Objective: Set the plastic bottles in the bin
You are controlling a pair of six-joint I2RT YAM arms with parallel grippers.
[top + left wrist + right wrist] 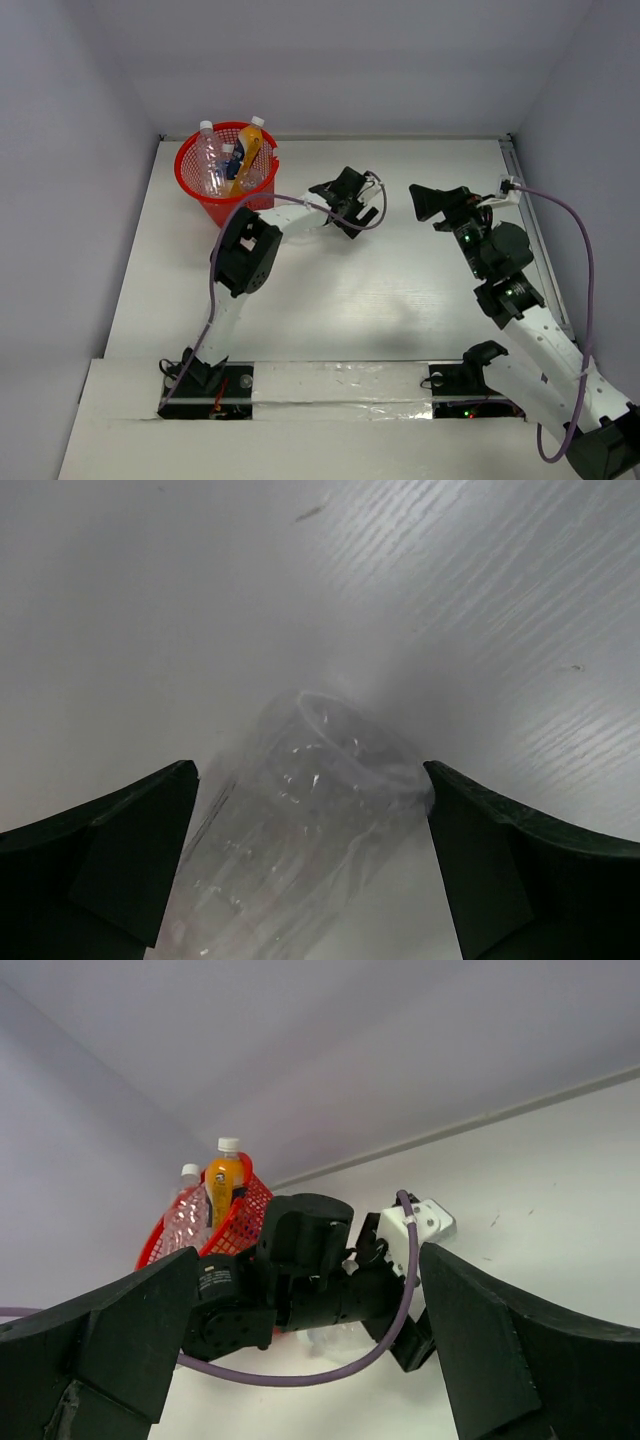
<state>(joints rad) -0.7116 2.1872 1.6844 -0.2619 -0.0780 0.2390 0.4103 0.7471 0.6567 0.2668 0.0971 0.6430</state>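
Note:
The red mesh bin [200, 185] stands at the far left of the table. It holds clear bottles [210, 160] and an orange bottle [249, 152]; they also show in the right wrist view, the orange one [224, 1185] upright. A clear plastic bottle [300, 840] lies on the table between the fingers of my left gripper [310, 772]. The jaws are wide open around it, and the right finger [500, 860] is at its base. In the top view my left gripper [337, 210] hides this bottle. My right gripper [418, 203] is open and empty, facing the left gripper.
White walls enclose the table on the left, back and right. The left arm's purple cable [300, 1378] hangs in a loop below its wrist. A part of the clear bottle [345, 1343] shows under the left wrist.

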